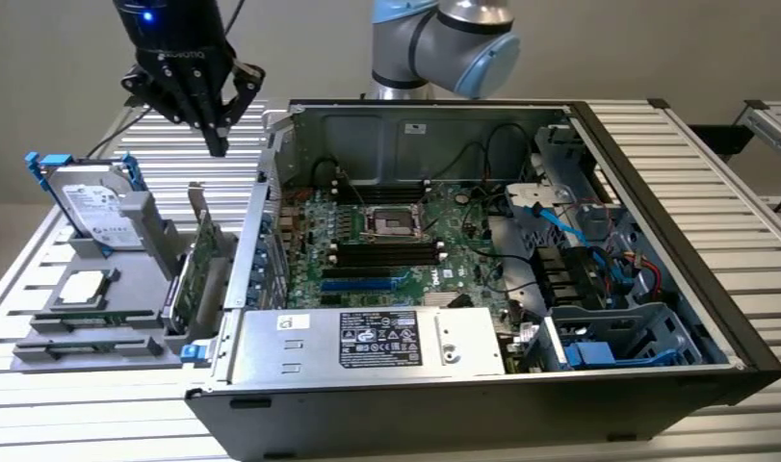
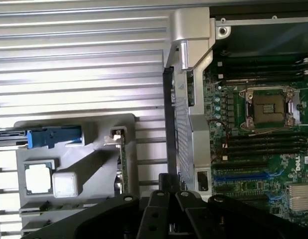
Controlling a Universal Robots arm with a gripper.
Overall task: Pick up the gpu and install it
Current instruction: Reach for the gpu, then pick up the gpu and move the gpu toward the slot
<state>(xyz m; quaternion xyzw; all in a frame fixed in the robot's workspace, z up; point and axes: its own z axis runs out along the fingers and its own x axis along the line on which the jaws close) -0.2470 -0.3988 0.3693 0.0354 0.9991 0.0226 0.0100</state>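
So the gripper (image 1: pixel 218 146) has its fingers pressed together with nothing in them; in the exterior view it hangs in the air at roughly 12 o'clock from the gpu (image 1: pixel 206 252), clearly apart from it.

The gpu stands on edge in the grey holder (image 1: pixel 131 252), silver bracket end pointing up, just beside the outer wall of the open computer case (image 1: pixel 647 289), at about 9 o'clock of the case; it isn't in the motherboard (image 1: pixel 364 241) yet.

At 9 o'clock from the card, same holder, there's the hard drive (image 1: pixel 94 204) with blue rails, and a processor chip (image 1: pixel 82 287) lies flat towards 9 o'clock.

The wrist view looks down past the closed gripper (image 2: pixel 168 185) onto the gpu (image 2: pixel 123 159) edge-on in the holder (image 2: pixel 94 124); everything sits on a slatted metal table (image 1: pixel 698 144).
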